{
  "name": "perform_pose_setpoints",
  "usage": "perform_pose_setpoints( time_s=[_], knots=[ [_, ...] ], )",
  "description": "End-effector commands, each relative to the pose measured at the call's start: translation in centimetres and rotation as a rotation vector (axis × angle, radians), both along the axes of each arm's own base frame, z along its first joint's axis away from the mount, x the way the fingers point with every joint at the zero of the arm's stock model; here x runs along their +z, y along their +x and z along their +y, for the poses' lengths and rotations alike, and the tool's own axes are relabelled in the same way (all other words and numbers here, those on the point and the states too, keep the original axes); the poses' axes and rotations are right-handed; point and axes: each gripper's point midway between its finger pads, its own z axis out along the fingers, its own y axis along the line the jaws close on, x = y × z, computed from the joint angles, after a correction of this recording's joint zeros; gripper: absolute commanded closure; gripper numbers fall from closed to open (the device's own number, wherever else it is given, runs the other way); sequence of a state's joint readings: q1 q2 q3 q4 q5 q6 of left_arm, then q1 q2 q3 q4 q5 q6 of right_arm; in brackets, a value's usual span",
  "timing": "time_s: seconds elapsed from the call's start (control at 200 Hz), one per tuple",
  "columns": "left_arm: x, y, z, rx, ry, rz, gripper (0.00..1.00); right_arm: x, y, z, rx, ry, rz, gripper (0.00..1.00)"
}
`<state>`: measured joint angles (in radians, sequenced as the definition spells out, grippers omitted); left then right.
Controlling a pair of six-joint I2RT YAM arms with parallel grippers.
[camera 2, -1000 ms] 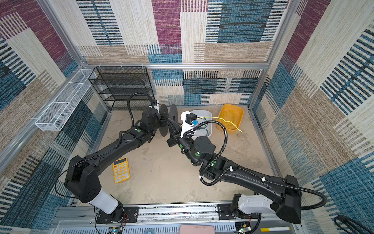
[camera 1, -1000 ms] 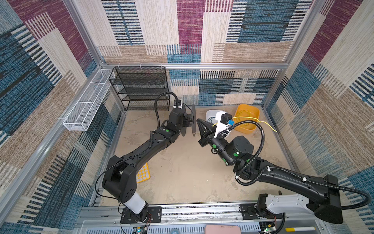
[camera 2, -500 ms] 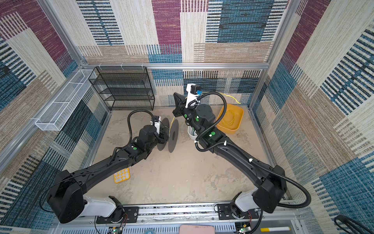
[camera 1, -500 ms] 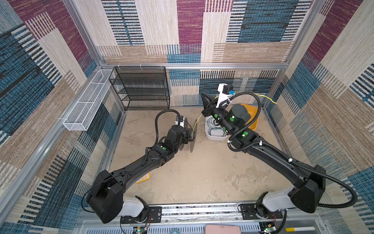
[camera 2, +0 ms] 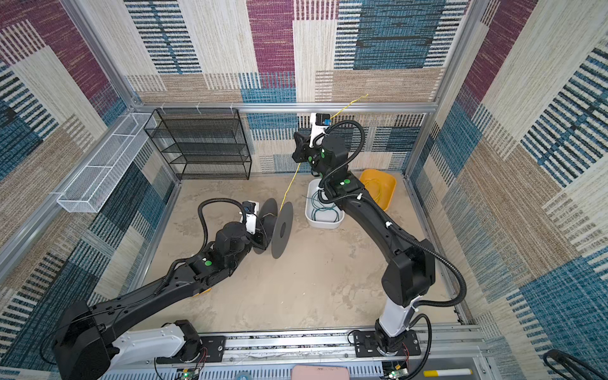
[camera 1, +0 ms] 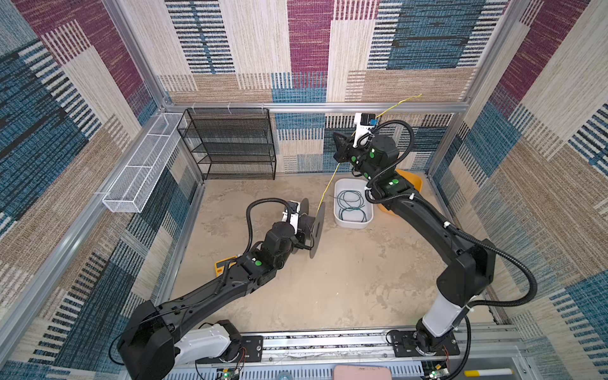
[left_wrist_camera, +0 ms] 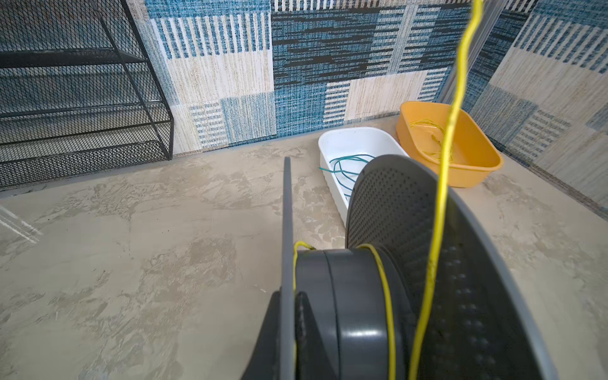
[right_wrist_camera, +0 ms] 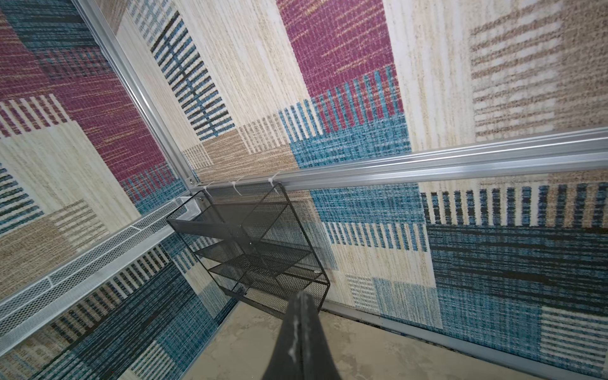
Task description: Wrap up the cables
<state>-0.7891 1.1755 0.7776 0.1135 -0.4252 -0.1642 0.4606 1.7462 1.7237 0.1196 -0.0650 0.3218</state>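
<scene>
Winding is under way, I'd say. The left jaws are clamped on the dark grey plastic spool [camera 2: 282, 230]. The right jaws are raised and pinched shut on the thin yellow cable [left_wrist_camera: 443, 181], which runs taut between them. One turn is on the spool, so the next move needs another tensioned lap. The dark green cable [camera 1: 352, 207] lies beneath the right jaws in the white plastic tub [camera 1: 353, 225].

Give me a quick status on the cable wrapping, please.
Left gripper shut on spool. Right gripper high, shut on yellow cable, strung up from spool hub. Green cable loose in white bin. Nothing in the way.

Blk arms [camera 1: 210, 296] w/ green dots [camera 1: 258, 262]; ribbed blk hoses [camera 1: 248, 227]; white bases [camera 1: 204, 342].
</scene>
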Motion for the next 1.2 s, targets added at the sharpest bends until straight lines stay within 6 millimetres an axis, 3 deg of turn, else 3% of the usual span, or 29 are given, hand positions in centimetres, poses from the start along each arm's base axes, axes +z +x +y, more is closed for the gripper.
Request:
perform_pose_setpoints(
  time_s=[0.0,0.23,0.436,0.586,0.736,0.896,0.921,1.087,1.192],
  knots=[
    [-4.5,-2.3,1.7,-0.033,0.235,0.115,1.0,3.6,1.0,-2.2,-0.066,0.058,-0.128,1.0],
    [-2.5,-4.8,1.4,-0.103,0.174,0.112,1.0,-0.3,4.6,-3.6,-0.112,0.004,-0.075,1.0],
    [-0.4,-5.6,1.1,-0.135,0.151,0.093,1.0,-4.5,5.7,-4.0,-0.119,0.008,-0.017,1.0],
    [-0.8,-6.5,1.7,-0.148,0.167,0.112,1.0,-6.6,6.2,-4.6,-0.1,0.006,0.016,1.0],
    [-0.6,-7.9,2.5,-0.166,0.136,0.112,1.0,-10.8,7.9,-3.8,-0.048,-0.035,0.112,1.0],
    [2.7,-9.1,2.7,-0.208,0.036,0.063,1.0,-14.9,8.4,-4.0,-0.068,-0.04,0.188,1.0],
    [3.3,-9.3,2.7,-0.214,0.021,0.056,1.0,-16.6,8.1,-3.9,-0.064,-0.047,0.218,1.0],
    [7.9,-9.2,2.0,-0.248,-0.033,-0.026,1.0,-21.5,6.5,-4.4,-0.089,-0.039,0.289,1.0],
    [9.2,-8.9,1.1,-0.276,-0.02,-0.035,1.0,-23.1,5.3,-4.5,-0.071,-0.041,0.321,1.0]
  ],
)
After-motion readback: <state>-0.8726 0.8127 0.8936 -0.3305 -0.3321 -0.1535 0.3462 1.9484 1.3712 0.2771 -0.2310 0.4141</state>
